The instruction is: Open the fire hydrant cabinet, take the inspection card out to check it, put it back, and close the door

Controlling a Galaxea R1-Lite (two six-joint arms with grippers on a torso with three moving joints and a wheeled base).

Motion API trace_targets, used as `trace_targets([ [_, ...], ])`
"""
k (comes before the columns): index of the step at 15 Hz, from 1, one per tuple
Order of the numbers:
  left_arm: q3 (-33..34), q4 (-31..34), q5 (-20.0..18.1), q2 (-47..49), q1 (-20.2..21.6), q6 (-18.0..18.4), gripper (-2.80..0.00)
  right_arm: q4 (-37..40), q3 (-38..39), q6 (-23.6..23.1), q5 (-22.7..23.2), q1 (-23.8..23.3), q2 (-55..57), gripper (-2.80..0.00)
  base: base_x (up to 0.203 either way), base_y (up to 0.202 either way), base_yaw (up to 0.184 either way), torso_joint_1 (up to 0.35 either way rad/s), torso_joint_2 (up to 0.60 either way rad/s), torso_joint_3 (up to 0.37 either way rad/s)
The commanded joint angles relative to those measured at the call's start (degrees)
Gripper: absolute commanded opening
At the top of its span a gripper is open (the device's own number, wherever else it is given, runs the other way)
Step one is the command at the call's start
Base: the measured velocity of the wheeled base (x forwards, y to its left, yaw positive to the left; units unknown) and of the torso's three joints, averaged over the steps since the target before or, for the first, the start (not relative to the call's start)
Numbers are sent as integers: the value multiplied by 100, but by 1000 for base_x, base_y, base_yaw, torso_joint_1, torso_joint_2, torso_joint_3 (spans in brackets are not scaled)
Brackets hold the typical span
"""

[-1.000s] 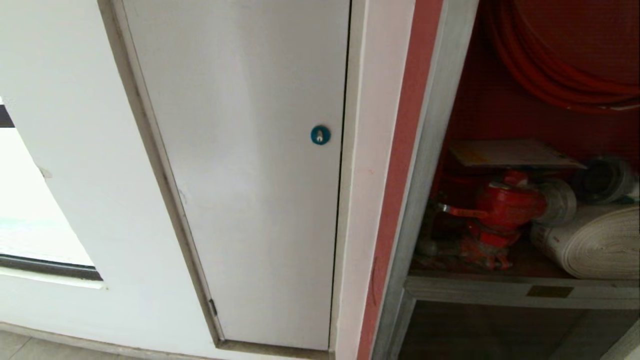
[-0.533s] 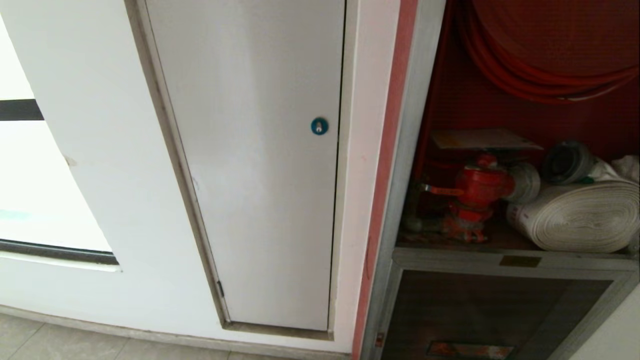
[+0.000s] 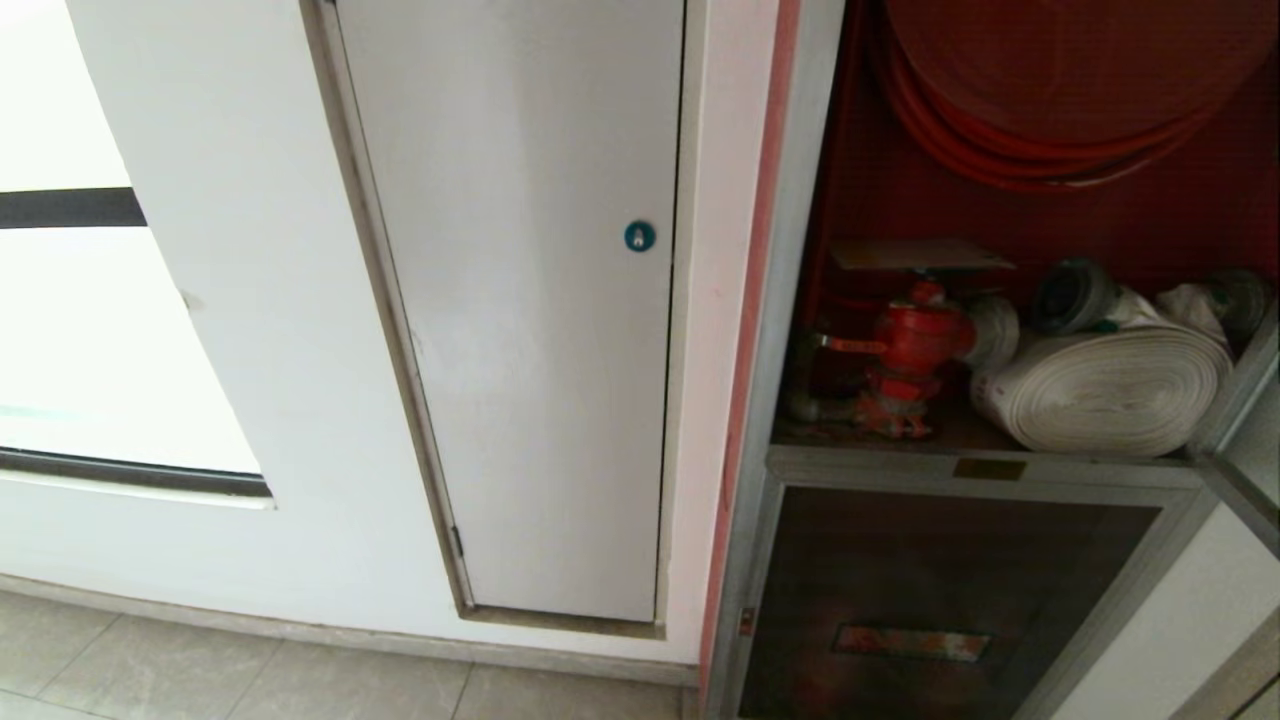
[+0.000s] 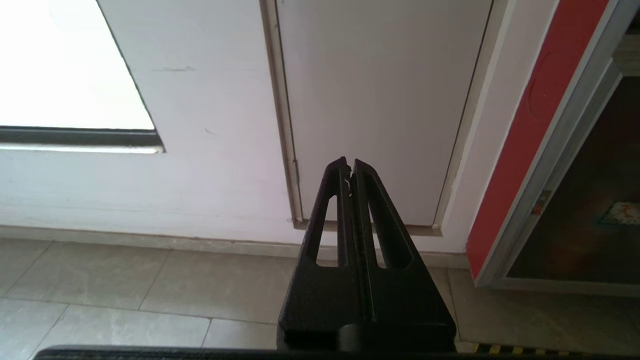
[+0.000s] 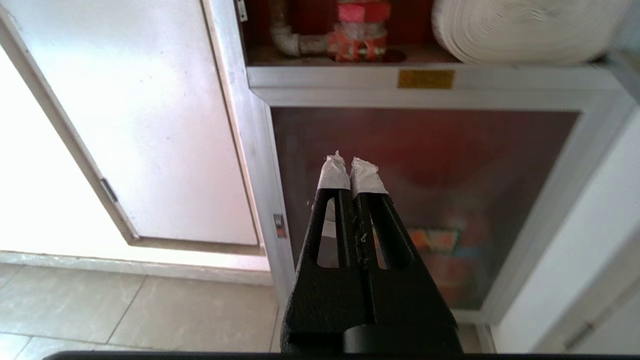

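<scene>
- The fire hydrant cabinet point(image 3: 800, 300) stands with its upper compartment uncovered: the red interior, the red hose reel point(image 3: 1050, 90), the red valve point(image 3: 912, 345) and the white rolled hose point(image 3: 1100, 390) are all in plain sight, so the opening step looks done.
- The inspection card point(image 3: 920, 254) lies flat on top of the red valve inside the compartment, a pale sheet wider than the valve. Neither tool is touching it. Whether it has already been taken out and checked cannot be judged from this moment.
- The door point(image 3: 1240, 400) shows only as a strip of silver frame at the right edge of the head view, swung away from the opening. Closing it is plainly not done yet.
- The smaller lower dark-glass door point(image 3: 950, 590) under the shelf is shut.
- The left tool point(image 4: 350, 167) hangs low with its fingers pressed together and nothing between them, facing the white panel door point(image 3: 540, 350) and the tiled floor point(image 3: 200, 670).
- The right tool point(image 5: 351, 170), its tips wrapped in white tape, is likewise narrowed to nothing and empty, pointing at the lower glass door well below the card.
- Neither arm shows in the head view.
</scene>
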Motion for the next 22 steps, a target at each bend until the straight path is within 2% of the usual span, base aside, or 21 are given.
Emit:
trace_targets([
  [1, 1, 2, -1, -4, 0, 2, -280, -4, 26, 1, 2, 2, 7, -280, -191, 0, 2, 2, 5, 5],
  [10, 1, 2, -1, -4, 0, -24, -280, -4, 33, 1, 2, 2, 7, -280, -184, 0, 1, 0, 1, 2],
  [22, 1, 2, -1, -4, 0, -24, -280, -4, 26, 1, 2, 2, 7, -280, 0, 0, 0, 2, 1, 0],
])
